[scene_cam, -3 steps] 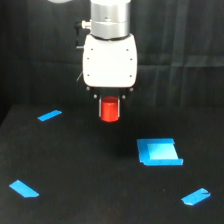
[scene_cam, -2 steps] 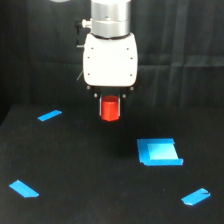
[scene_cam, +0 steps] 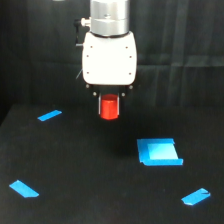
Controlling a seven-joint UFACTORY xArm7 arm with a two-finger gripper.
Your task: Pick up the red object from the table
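A single exterior view covers the scene. It looks from in front of the wide matte black tabletop [scene_cam: 100,200], slightly above it and angled down, facing the black curtain backdrop [scene_cam: 190,50] behind. The white arm housing [scene_cam: 109,57] stands near the middle of the frame, cut off at the top edge, fairly close to the camera. The tabletop fills the lower half, below the housing.

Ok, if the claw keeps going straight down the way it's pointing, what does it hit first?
Probably bare black table. The claw points down with the red block in it; the blue square seems off to the view's right, though depth is unclear.
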